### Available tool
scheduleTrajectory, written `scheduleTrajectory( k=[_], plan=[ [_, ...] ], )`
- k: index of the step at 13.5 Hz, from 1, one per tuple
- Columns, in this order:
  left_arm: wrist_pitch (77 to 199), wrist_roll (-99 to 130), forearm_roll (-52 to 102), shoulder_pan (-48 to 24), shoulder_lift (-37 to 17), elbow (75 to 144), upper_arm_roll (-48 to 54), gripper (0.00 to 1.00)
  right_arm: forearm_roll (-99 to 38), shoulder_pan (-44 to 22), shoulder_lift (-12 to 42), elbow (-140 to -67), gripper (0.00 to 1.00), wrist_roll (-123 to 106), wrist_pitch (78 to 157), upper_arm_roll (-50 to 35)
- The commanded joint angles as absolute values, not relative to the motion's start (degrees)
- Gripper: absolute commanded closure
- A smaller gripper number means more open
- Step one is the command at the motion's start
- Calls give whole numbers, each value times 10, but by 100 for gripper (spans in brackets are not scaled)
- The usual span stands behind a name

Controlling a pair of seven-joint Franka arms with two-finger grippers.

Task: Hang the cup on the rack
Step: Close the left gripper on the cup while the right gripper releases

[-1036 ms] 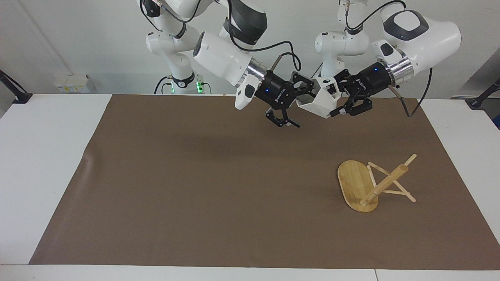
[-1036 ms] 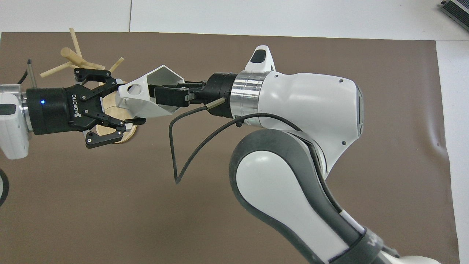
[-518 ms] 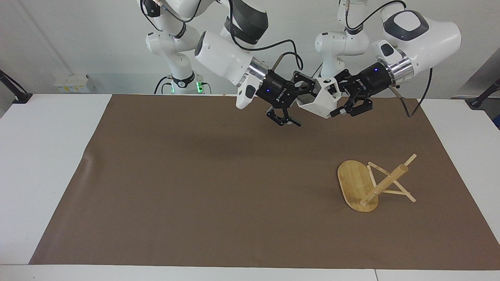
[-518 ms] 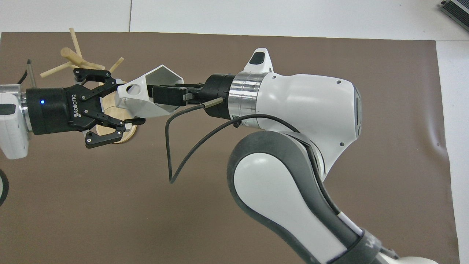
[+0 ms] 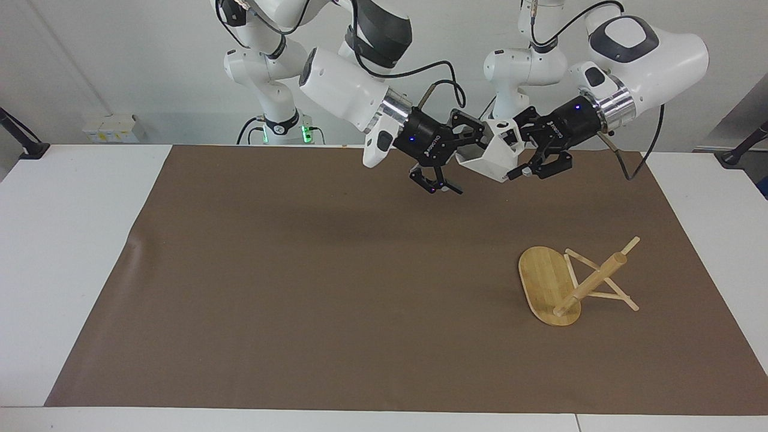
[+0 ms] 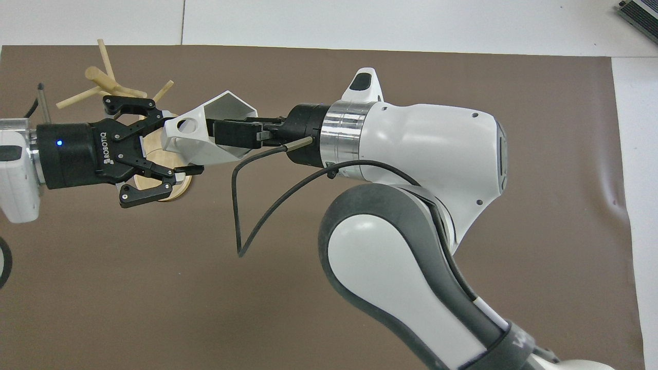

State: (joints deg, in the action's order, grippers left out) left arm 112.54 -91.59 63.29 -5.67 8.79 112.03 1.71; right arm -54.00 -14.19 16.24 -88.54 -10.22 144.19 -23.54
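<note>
Overhead view shows almost nothing has shifted in the last second. The cup (image 6: 205, 139) is aloft between the two grippers, over the edge of the brown mat (image 5: 300, 270) next to the robots, and the whole group has stayed at the same height. The left gripper (image 6: 176, 142) stays clamped on the cup's handle end. The right gripper (image 6: 234, 134) keeps its jaws wide at the cup's mouth, gripping nothing.

I judge this a handover just settled: the left arm carries the cup and the right is free to back away.

The cup is white and faceted, tilted on its side, with the round hole in its blocky handle in plain sight.

Farther out, toward the left arm's end of the bench (image 5: 72, 240), the bamboo rack (image 5: 591, 282) stands on its base, its post upright and its pegs up off the mat. Hanging doesn't need it righted.
</note>
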Motion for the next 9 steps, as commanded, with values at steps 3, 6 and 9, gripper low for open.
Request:
scheduleTrajectory(
  k=[3, 6, 9],
  plan=[
    [1121, -906, 643, -60, 98, 1126, 14, 100, -533, -146, 161, -889, 0, -85, 1450, -238],
    [1121, -906, 643, -60, 98, 1126, 15, 100, -533, -145, 160, -893, 0, -86, 1450, -239],
    [1121, -906, 643, -60, 98, 1126, 15, 100, -533, -143, 156, -897, 0, -86, 1447, -239]
  ],
)
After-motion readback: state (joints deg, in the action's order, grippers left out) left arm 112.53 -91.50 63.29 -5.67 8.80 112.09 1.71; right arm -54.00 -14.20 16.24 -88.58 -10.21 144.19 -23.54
